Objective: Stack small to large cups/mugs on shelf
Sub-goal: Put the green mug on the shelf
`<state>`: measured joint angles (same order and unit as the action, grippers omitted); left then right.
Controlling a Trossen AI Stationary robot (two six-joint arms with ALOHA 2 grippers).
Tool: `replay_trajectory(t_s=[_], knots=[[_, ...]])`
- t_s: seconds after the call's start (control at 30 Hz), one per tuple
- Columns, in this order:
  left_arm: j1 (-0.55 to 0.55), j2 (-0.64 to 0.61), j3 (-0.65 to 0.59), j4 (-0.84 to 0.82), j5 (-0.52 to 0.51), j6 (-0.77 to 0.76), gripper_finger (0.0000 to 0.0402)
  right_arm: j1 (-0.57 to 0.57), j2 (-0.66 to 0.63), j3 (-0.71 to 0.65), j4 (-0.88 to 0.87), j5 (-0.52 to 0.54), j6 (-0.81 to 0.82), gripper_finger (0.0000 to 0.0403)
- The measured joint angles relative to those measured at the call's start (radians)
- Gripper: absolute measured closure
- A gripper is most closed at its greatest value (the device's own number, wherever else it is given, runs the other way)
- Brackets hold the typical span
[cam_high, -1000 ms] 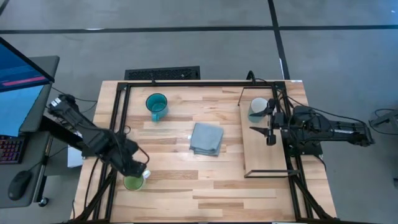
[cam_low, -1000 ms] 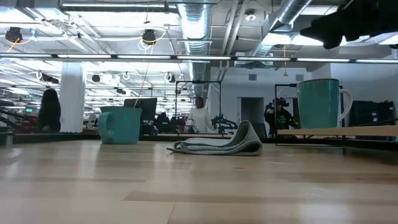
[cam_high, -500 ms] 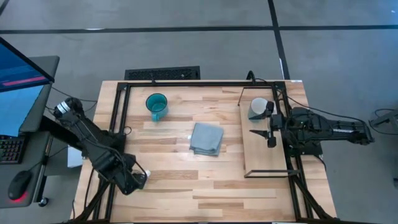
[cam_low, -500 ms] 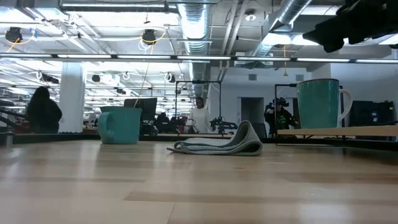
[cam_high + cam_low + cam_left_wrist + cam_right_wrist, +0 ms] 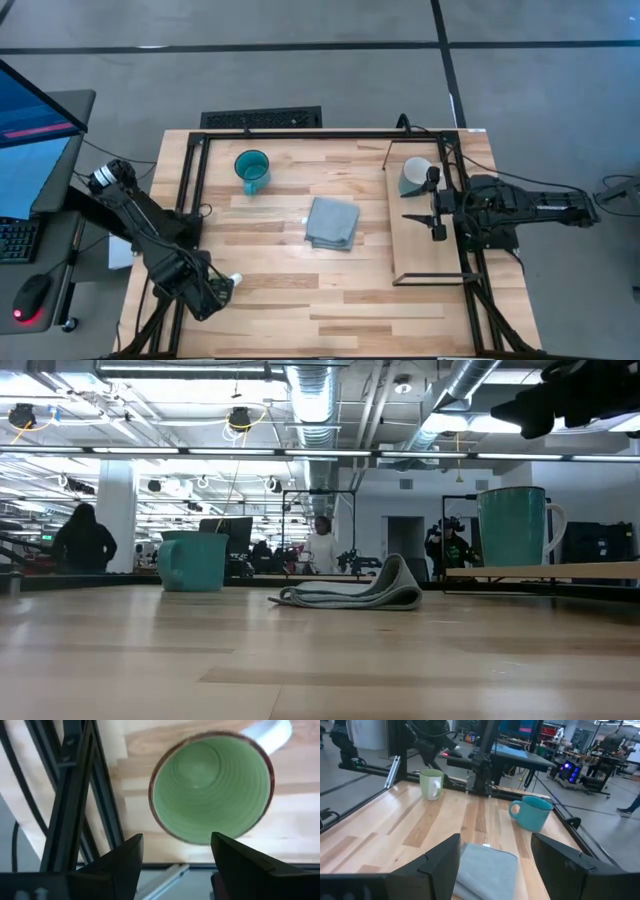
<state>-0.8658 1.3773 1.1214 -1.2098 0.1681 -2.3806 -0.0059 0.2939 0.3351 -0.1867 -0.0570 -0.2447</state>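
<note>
The light green mug (image 5: 210, 785) stands upright on its base near the table's near-left corner (image 5: 431, 783); in the high view my left arm covers it. My left gripper (image 5: 175, 865) hovers above it, open and pointing down, just off its rim. The teal-blue mug (image 5: 251, 168) stands at the far left of the table (image 5: 193, 560). A mug with a white handle (image 5: 413, 176) stands on the far end of the shelf (image 5: 425, 250). My right gripper (image 5: 425, 208) hangs open above the shelf, beside that mug and pointing toward the table's left.
A folded grey-blue cloth (image 5: 332, 222) lies in the middle of the table (image 5: 360, 595), between the mugs and the shelf. A black frame (image 5: 195, 180) runs along the table's edges, close to the green mug. A person (image 5: 85, 540) stands far back in the room.
My left gripper has moved toward the table's near edge and a little left, coming over the green mug. The mug showed beside the gripper in the high view a second ago and is now covered. The mugs and the cloth have stayed where they were.
</note>
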Motion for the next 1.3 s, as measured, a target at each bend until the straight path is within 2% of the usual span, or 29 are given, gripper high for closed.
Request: replay_trajectory(t_s=[0.63,1.0,1.13,1.3], knots=[[-0.014,0.0,-0.158,0.086,-0.014,0.008,0.0175,0.0,0.0,0.0,-0.01,0.0,0.001,0.0137],[-0.018,0.0,-0.16,0.088,0.008,0.012,0.0177,0.0,0.0,0.0,-0.019,0.001,0.001,0.0137],[-0.018,0.0,-0.16,0.093,0.003,0.019,0.02,0.0,0.0,0.0,-0.024,0.001,0.001,0.0137],[-0.018,0.0,-0.16,0.094,-0.034,0.049,0.0248,0.0,0.0,0.0,-0.024,0.001,0.001,0.0137]])
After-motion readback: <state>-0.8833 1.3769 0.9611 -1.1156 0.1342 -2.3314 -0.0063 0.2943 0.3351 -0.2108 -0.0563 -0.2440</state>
